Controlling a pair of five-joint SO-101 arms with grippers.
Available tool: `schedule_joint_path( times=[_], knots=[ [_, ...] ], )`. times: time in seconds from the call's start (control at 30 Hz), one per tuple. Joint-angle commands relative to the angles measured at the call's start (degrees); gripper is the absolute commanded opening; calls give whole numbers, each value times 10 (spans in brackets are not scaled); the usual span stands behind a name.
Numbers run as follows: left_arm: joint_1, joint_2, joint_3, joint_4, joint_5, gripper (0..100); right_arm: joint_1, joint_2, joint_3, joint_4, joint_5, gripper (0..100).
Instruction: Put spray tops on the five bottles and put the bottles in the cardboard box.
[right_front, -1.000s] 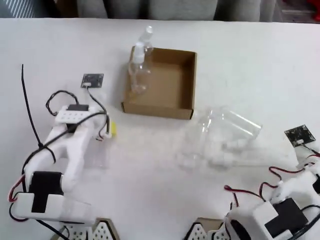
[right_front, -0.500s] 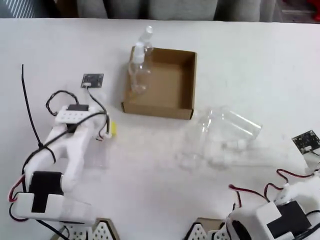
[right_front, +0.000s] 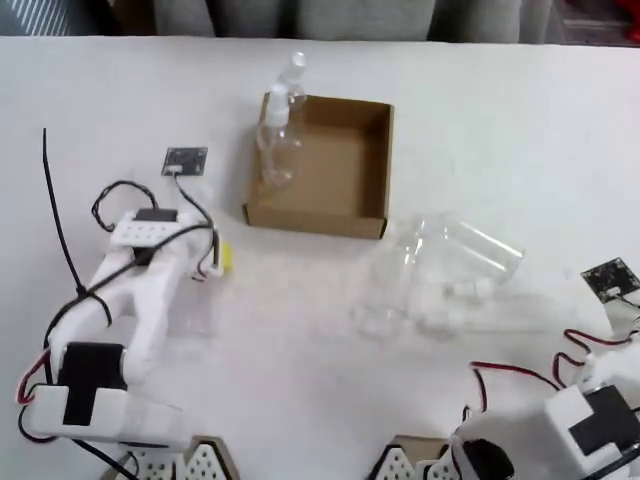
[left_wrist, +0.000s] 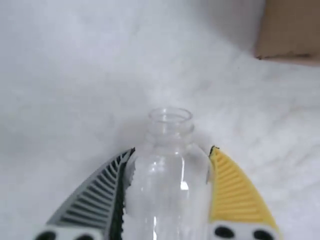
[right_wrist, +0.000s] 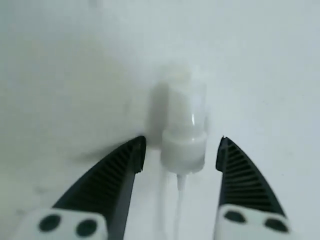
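Gripping a clear open-necked bottle (left_wrist: 170, 195), the left gripper (left_wrist: 171, 150) has its fingers clamped on the bottle's sides, near-left of the cardboard box (right_front: 335, 175). Fingers of the right gripper (right_wrist: 181, 141) are apart, straddling a spray top (right_wrist: 184, 120) on the table (right_wrist: 60, 60) without touching it. Two capped bottles (right_front: 277, 130) stand at the box's far-left corner.

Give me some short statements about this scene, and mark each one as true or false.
1. The clear plastic bottle in the left pincer has no spray top. True.
2. The right pincer is shut on the white plastic spray top. False: it is open, with its fingers apart from the top.
3. Five bottles stand in the brown cardboard box. False: two capped bottles show at its left wall in the high view.
4. Outside the box, loose clear bottles lie on the white table. True.
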Motion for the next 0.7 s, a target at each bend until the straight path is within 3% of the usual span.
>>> schedule_joint_path(
  times=[0.0, 0.3, 0.5, 0.67],
  knots=[
    [-7, -15, -21, -16, -8, 24, -7, 39, -76, 16, -16, 190],
    [-6, -15, -21, -17, -8, 24, -8, 88, -165, 101, -17, 10],
    [-5, -15, -21, -17, -8, 24, -3, 28, -222, 232, -23, 17],
    [-4, -15, -21, -17, -8, 24, -31, -58, -268, 366, -116, 17]
  ],
)
